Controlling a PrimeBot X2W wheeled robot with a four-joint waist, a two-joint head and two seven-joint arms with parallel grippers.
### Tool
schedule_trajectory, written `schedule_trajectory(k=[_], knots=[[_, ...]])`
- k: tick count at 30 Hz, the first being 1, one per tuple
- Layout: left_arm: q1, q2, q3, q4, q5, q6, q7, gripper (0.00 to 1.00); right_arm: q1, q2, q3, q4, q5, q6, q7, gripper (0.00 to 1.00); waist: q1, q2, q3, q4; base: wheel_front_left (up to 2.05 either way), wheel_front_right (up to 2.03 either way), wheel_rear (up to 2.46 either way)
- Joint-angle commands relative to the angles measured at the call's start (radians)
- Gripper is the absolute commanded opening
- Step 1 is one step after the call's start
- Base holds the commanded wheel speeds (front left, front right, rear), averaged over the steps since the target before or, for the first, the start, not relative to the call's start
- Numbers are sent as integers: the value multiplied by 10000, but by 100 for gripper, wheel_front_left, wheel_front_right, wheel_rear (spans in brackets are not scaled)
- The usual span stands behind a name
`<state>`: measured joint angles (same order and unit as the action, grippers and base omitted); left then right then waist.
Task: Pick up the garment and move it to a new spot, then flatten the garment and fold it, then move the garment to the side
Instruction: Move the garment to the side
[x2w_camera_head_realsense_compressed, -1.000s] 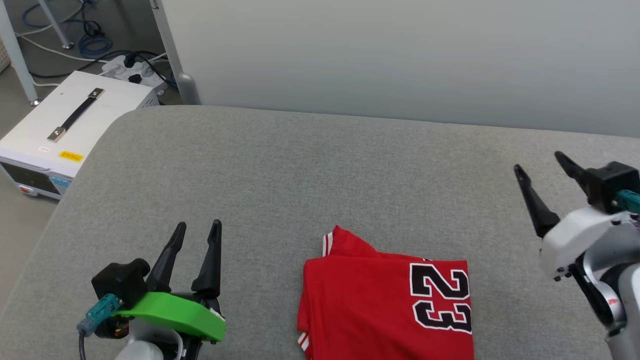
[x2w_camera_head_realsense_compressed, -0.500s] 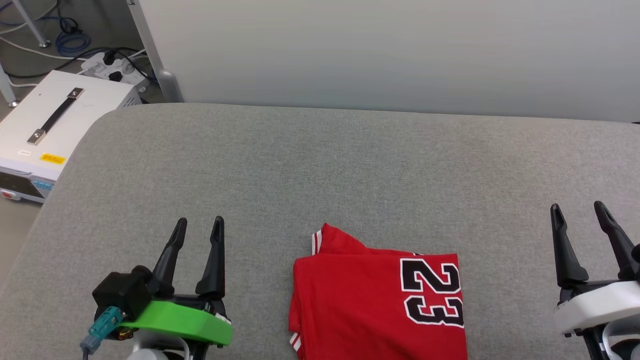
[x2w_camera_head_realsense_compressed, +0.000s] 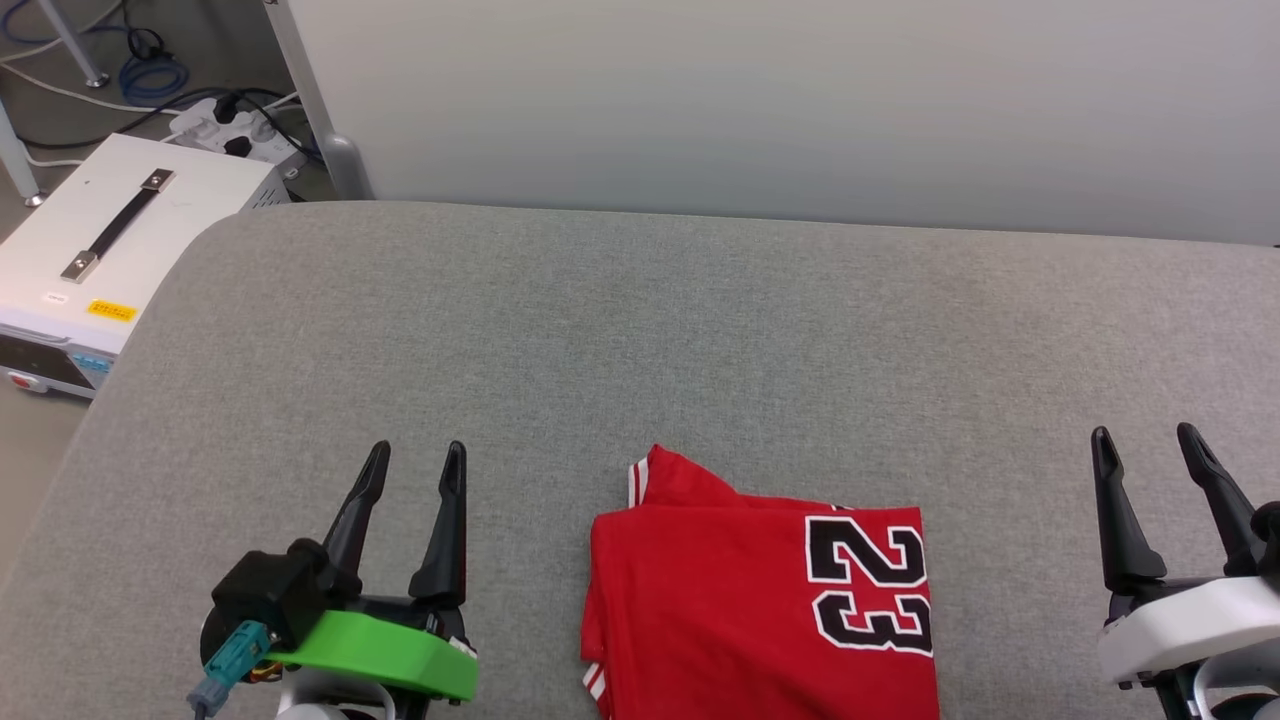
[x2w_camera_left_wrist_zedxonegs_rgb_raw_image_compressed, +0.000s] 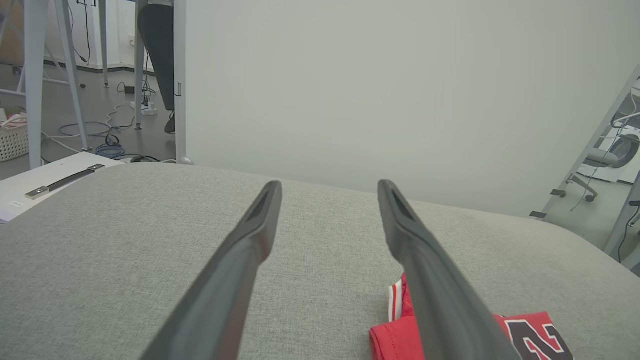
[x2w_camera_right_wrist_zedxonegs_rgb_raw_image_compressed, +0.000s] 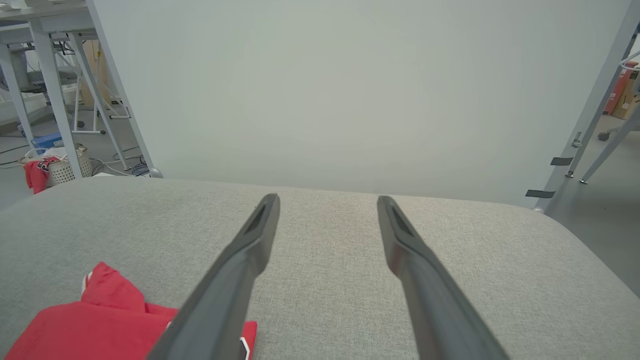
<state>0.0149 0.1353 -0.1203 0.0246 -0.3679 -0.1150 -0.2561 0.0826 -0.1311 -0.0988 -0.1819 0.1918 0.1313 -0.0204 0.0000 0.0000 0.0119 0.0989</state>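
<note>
The garment, a red jersey folded into a rectangle with black numerals facing up, lies on the grey cushioned surface at the near middle. Striped trim pokes out at its upper left corner. My left gripper stands open to its left, apart from it, nothing between the fingers. My right gripper stands open to its right, also apart and empty. In the left wrist view the garment shows at the lower right beside the open gripper. The right wrist view has the garment at the lower left of the open gripper.
A white case with a black handle sits on the floor past the surface's left edge, with cables and a power strip behind it. A pale wall panel runs along the far edge. A basket with red cloth stands far off.
My right gripper turned from a tilted pose at the right to one with fingers pointing forward. The head camera shifted slightly. The garment has not moved.
</note>
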Motion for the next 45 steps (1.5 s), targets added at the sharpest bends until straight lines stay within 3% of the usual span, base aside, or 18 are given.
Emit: schedule_trajectory(k=[1,7,15,17,30,31,32,33,40,45], knots=[[91,-67,47,19,120,-68,-56,100,131,-8,12,-89,-33,-6,109,100,0,0,33,6,0,0,0],[-34,-145,18,26,352,-124,-56,100,263,-41,393,-153,276,-6,1106,100,0,0,258,115,0,0,0],[-280,-195,-107,80,429,-151,-57,100,480,-9,1099,458,569,-6,4042,100,0,0,787,416,0,0,0],[-516,-166,-290,114,345,-155,-57,100,265,245,1319,1034,802,-6,5340,100,0,0,1137,704,0,0,0],[-811,-126,-412,156,245,-156,-57,100,-182,581,1608,2334,600,-6,6681,100,0,0,1605,1077,0,0,0],[-821,-122,-424,164,242,-156,-57,100,-194,580,1691,2441,590,-6,6771,42,0,0,1625,1078,0,0,0],[-829,-117,-433,172,241,-156,-57,100,-212,555,1755,2512,561,-6,6811,6,0,0,1636,1077,0,0,0],[-841,-110,-442,184,239,-156,-57,100,-247,519,1823,2577,528,-6,6811,0,0,0,1641,1069,0,0,0],[-830,-3,-580,289,226,-157,-57,100,-697,104,2164,2497,274,-6,6200,0,0,0,1420,753,0,0,0],[-688,83,-800,368,193,-157,-57,100,-1087,-762,2761,2056,-104,-6,5843,0,0,0,1114,163,0,0,0]])
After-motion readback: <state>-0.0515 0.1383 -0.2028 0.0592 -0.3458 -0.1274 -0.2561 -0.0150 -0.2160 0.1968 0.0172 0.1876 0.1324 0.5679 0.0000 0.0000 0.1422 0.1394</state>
